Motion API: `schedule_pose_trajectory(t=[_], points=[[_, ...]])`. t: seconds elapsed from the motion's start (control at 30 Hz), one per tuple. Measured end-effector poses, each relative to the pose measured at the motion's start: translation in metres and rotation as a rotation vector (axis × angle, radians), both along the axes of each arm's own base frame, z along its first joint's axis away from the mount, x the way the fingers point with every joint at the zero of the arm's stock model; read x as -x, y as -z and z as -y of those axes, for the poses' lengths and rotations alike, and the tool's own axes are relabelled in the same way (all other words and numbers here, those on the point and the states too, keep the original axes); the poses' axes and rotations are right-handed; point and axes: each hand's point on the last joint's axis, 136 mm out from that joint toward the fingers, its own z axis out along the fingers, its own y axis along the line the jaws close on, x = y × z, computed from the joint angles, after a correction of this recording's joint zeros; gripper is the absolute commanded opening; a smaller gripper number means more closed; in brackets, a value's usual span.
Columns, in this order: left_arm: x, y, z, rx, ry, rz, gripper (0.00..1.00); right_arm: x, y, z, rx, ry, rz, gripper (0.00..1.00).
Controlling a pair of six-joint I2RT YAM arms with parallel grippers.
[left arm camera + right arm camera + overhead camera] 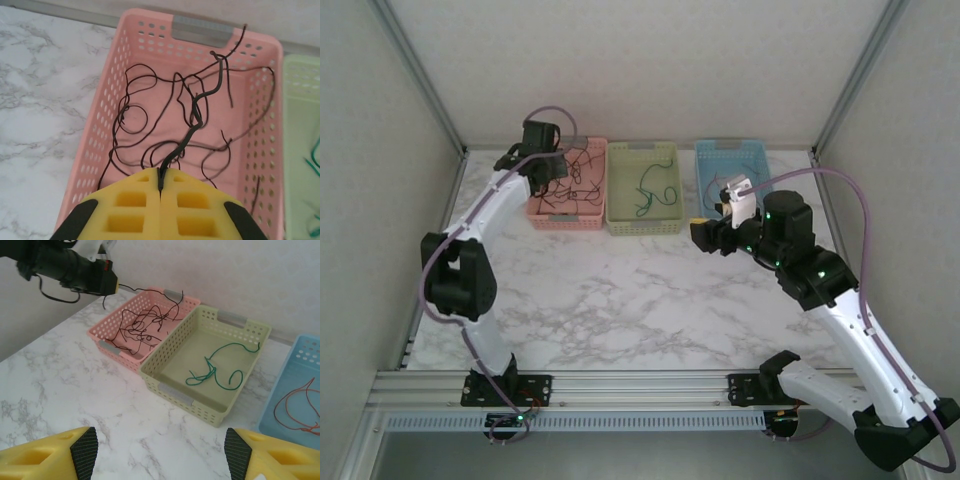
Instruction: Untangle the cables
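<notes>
A tangle of thin black cables (200,100) lies in the pink basket (105,105), also seen as black cables (568,180) from above. My left gripper (161,176) hangs over that basket, shut on a black cable that rises to its yellow fingers (125,210). A green cable (216,371) rests in the green basket (175,390), and a red cable (300,407) lies in the blue basket (287,390). My right gripper (160,452) is open over bare marble with nothing between its fingers; from above the right gripper (705,235) sits in front of the blue basket (732,150).
Three baskets stand in a row at the back of the marble table (620,300): pink (560,220), green (642,225), blue. White walls enclose the table on three sides. The left arm (65,265) reaches over the pink basket.
</notes>
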Motion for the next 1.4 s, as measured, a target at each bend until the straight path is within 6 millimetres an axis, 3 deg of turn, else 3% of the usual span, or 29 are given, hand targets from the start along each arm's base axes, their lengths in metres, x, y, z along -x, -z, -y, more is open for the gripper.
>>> schedule_pose_trajectory(t=[0.2,0.27,0.53,0.67,0.8,0.93,1.03,1.13,1.2,1.27,1.33,1.4], points=[[-0.019,0.029,-0.008,0.063,-0.02,-0.036,0.0,0.0,0.009,0.003,0.021,0.013,-0.017,0.71],[-0.022,0.037,-0.007,0.084,-0.015,-0.048,0.14,0.0,0.011,0.003,0.023,0.013,-0.021,0.71],[-0.025,0.064,-0.015,0.115,-0.027,-0.102,0.48,-0.001,0.014,0.002,0.028,0.013,-0.029,0.71],[-0.024,0.066,-0.02,0.098,-0.03,-0.112,0.55,-0.002,0.014,0.002,0.029,0.012,-0.031,0.71],[-0.019,0.063,-0.025,0.081,-0.045,-0.107,0.56,-0.002,0.015,0.001,0.03,0.012,-0.034,0.71],[0.007,0.035,-0.029,0.089,-0.044,-0.054,0.61,-0.003,0.019,0.001,0.026,0.017,-0.041,0.71],[0.041,-0.015,-0.037,0.1,-0.072,0.092,0.8,-0.009,0.027,0.003,0.023,0.05,-0.049,0.73],[0.083,-0.066,-0.053,0.117,-0.141,0.287,0.99,-0.018,0.039,0.012,0.027,0.126,-0.05,0.87],[0.111,-0.085,-0.07,0.12,-0.215,0.402,1.0,-0.026,0.049,0.022,0.032,0.202,-0.042,0.91],[0.131,-0.079,-0.088,0.105,-0.298,0.46,1.0,-0.036,0.06,0.034,0.04,0.288,-0.033,0.94],[0.144,-0.057,-0.102,0.075,-0.365,0.471,1.0,-0.048,0.076,0.052,0.051,0.391,-0.032,0.95],[0.154,-0.016,-0.111,0.028,-0.406,0.434,1.0,-0.059,0.098,0.073,0.064,0.501,-0.042,0.95]])
